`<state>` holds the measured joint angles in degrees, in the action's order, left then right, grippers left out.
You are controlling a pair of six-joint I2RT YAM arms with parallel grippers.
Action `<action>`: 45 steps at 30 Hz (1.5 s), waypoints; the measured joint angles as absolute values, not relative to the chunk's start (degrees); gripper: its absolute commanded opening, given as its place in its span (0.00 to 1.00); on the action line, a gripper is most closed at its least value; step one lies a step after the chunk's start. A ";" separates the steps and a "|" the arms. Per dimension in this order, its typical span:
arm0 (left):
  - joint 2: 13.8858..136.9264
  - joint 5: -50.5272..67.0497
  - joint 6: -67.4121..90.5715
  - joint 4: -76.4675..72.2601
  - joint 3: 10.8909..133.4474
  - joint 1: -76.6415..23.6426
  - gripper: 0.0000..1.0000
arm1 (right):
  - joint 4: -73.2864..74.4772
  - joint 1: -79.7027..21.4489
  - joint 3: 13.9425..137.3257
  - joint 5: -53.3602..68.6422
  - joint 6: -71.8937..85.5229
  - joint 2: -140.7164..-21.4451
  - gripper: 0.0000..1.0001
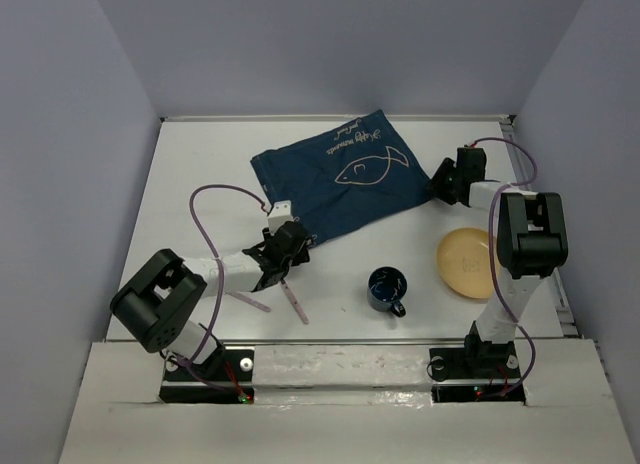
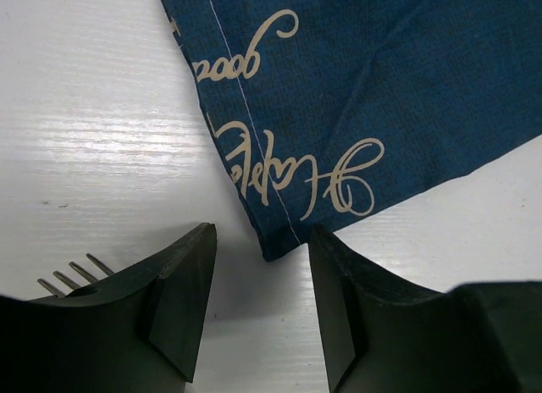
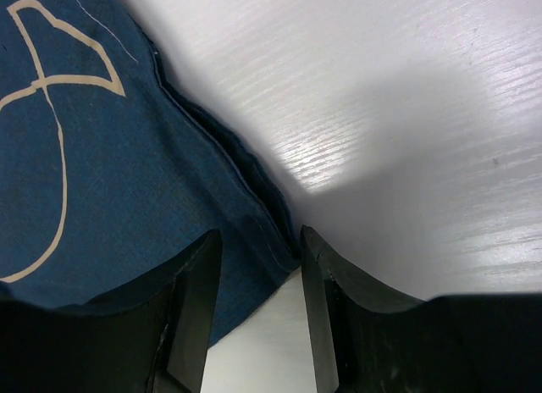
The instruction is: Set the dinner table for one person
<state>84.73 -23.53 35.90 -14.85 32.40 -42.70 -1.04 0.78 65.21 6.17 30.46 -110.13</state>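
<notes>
Dinner table (image 1: 200,184): white, glossy. The dark blue fish-print cloth (image 1: 340,179) lay skewed across its far middle, with a fold along the right edge.

Left gripper (image 2: 261,237): jaws apart at moderate width, low over the table, straddling the cloth's near-left corner. The corner tip sat just inside the gap, nearer the right-hand finger. Nothing was gripped.

Right gripper (image 3: 261,237): jaws likewise apart, with the cloth's right corner lying between them. The doubled hem ran up against the right-hand finger. Not clamped.

Other items: a dark blue mug (image 1: 387,288) and a yellow plate (image 1: 465,261) stood near the right arm, apart from the cloth. Fork tines (image 2: 76,274) showed beside the left finger, and a pink-handled utensil (image 1: 296,300) lay just near of the left gripper.

Judgement: the step was a two-corner pinch to straighten the cloth as a placemat.

- Each gripper probably needed to go a little further onto the fabric so the pads bit past the hem, not on the tip alone.
- The left should close without catching the fork.
- The right should take both layers of the fold, or it may drag one and bunch the other.
- Both should close together and lift only slightly, and any draw toward the near edge should keep clear of the mug.
</notes>
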 measured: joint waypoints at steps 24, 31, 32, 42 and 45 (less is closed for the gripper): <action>83.61 -23.24 39.09 -20.34 30.39 -42.70 0.57 | -4.93 0.78 60.90 6.48 31.57 -108.62 0.26; 85.30 -23.46 39.35 -20.40 30.39 -42.70 0.43 | -4.97 0.78 59.83 6.48 31.55 -107.66 0.21; 85.60 -23.64 39.35 -20.71 30.41 -42.70 0.40 | -4.99 0.78 59.64 6.48 31.57 -107.44 0.21; 87.37 -26.26 38.50 -22.74 30.50 -42.70 0.00 | -5.21 0.78 57.67 6.50 31.66 -104.57 0.15; 87.79 -26.70 38.02 -23.55 30.50 -42.70 0.00 | -5.28 0.78 56.73 6.50 31.75 -103.74 0.10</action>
